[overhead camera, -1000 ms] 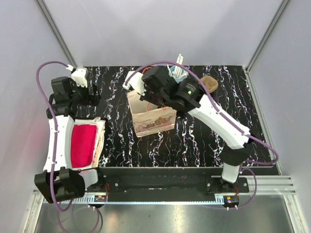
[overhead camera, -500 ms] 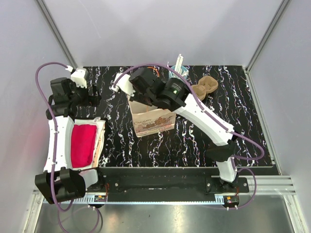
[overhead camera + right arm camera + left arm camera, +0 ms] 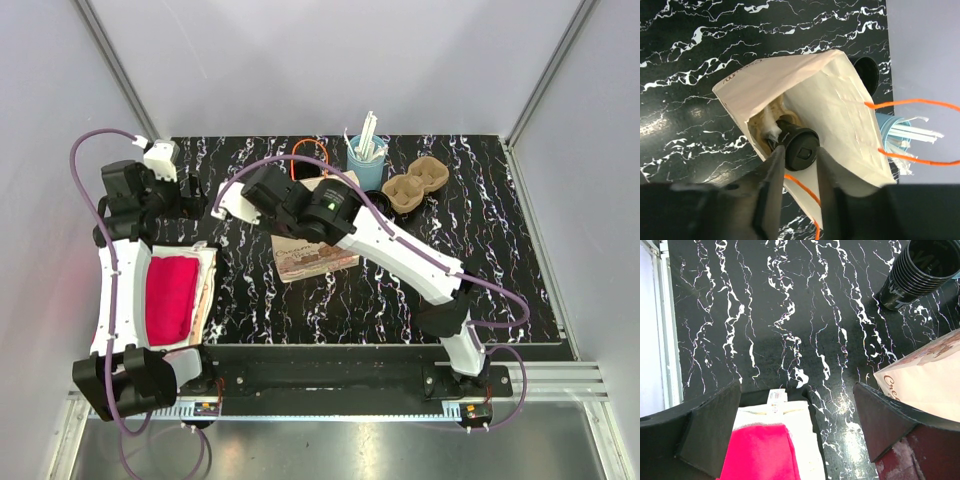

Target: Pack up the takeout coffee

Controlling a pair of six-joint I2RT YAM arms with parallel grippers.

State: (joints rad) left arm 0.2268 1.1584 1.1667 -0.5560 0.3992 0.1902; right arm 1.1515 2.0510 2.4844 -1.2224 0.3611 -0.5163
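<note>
The takeout coffee (image 3: 800, 146), a small black cup with a round black lid, is tilted in the open mouth of the paper bag (image 3: 840, 100). My right gripper (image 3: 801, 156) is opening over its lid, one finger on each side. In the top view the right arm (image 3: 400, 245) reaches left across the bag (image 3: 318, 258), and the cup is hidden there. My left gripper (image 3: 800, 435) is open and empty above the edge of a pink cloth (image 3: 762, 452), left of the bag (image 3: 930, 377).
A lidless ribbed black cup (image 3: 917, 272) stands behind the bag. A light-blue cup of white straws (image 3: 365, 152) and a brown pulp cup tray (image 3: 415, 185) stand at the back. Orange bag handles (image 3: 920, 105) stick out. The pink cloth lies on a white cloth (image 3: 205, 285) at the left.
My right arm has swung left over the bag, moving empty toward the coffee. The bag now leans lower. The straw cup and tray are uncovered. The left arm has not moved.
</note>
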